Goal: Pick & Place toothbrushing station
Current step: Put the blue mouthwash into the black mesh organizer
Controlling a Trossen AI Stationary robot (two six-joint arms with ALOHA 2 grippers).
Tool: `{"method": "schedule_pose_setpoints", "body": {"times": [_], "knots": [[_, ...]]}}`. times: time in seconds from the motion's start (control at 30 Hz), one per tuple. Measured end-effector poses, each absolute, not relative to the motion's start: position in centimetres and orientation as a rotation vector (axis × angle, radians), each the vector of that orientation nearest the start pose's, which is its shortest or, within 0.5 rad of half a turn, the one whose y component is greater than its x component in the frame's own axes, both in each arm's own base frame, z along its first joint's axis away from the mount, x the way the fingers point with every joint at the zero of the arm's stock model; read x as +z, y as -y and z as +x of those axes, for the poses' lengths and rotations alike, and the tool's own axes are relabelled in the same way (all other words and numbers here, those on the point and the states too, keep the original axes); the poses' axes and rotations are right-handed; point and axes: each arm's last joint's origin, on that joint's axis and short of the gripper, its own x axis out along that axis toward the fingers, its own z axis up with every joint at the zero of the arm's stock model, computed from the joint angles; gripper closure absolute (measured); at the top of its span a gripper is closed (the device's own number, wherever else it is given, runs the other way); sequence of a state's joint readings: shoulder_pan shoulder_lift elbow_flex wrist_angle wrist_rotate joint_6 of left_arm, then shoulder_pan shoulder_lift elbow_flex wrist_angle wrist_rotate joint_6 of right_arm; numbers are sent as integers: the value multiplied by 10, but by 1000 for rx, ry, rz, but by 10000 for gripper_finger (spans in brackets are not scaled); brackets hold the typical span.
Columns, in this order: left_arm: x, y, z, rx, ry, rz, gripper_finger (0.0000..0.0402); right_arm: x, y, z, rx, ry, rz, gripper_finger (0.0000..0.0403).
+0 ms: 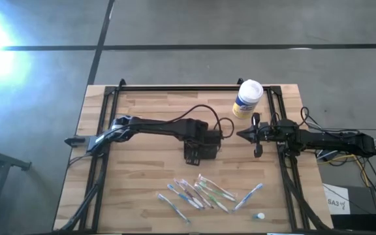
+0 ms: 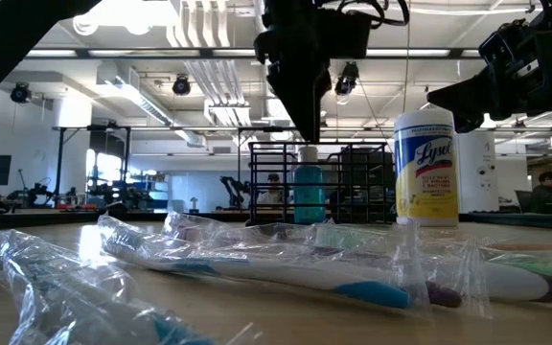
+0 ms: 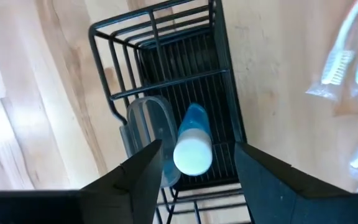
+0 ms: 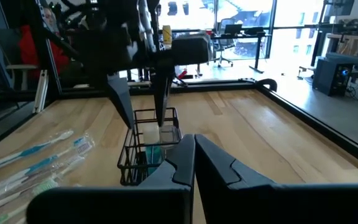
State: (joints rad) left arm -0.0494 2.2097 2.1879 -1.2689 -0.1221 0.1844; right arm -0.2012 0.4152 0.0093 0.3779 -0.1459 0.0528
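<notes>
Approach step: left gripper (image 3: 191, 165), fingers open and empty, hangs above the toothbrushing station (image 3: 179, 81); next, descend and grasp.

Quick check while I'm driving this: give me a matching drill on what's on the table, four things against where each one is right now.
Things:
1. left gripper
2. right gripper
3. toothbrushing station
4. white-and-yellow canister

Places:
A. table's far edge, right of centre
B. mid-table, holding a blue bottle
C. open, directly over the station
D. shut, to the station's right, clear of it

Pairs: 1-C, 2-D, 3-B, 4-A
</notes>
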Motion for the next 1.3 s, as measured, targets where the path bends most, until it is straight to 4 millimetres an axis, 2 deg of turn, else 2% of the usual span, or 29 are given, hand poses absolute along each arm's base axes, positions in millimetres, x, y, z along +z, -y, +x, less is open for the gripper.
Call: {"method": "schedule_pose_setpoints", "body": {"times": [0.17, 0.33, 0.5, 0.63, 0.73, 0.83, 1.0, 1.07, 1.1, 1.3], "knots": [[299, 20, 441, -62, -1320, 272, 198, 166, 21, 122, -56, -26, 57, 394], [338, 21, 418, -59, -1305, 267, 199, 166, 21, 122, -56, -26, 48, 394], [375, 18, 375, -44, -1236, 253, 205, 166, 21, 122, -57, -27, 48, 394], [382, 18, 327, -15, -1109, 207, 216, 165, 21, 122, -56, -30, 62, 394], [370, 17, 289, -31, -901, 192, 230, 165, 21, 122, -56, -33, 64, 394], [347, 15, 252, -23, -668, 170, 259, 165, 21, 122, -56, -33, 64, 394], [308, 11, 198, 13, -305, 74, 351, 166, 21, 122, -56, -26, 61, 394], [291, 9, 183, 34, -232, 13, 386, 166, 21, 122, -56, -21, 51, 394], [283, 9, 176, 40, -208, -14, 392, 166, 21, 122, -56, -19, 48, 394], [242, 7, 151, 45, -78, -141, 398, 169, 21, 122, -56, 7, 18, 394]]}}
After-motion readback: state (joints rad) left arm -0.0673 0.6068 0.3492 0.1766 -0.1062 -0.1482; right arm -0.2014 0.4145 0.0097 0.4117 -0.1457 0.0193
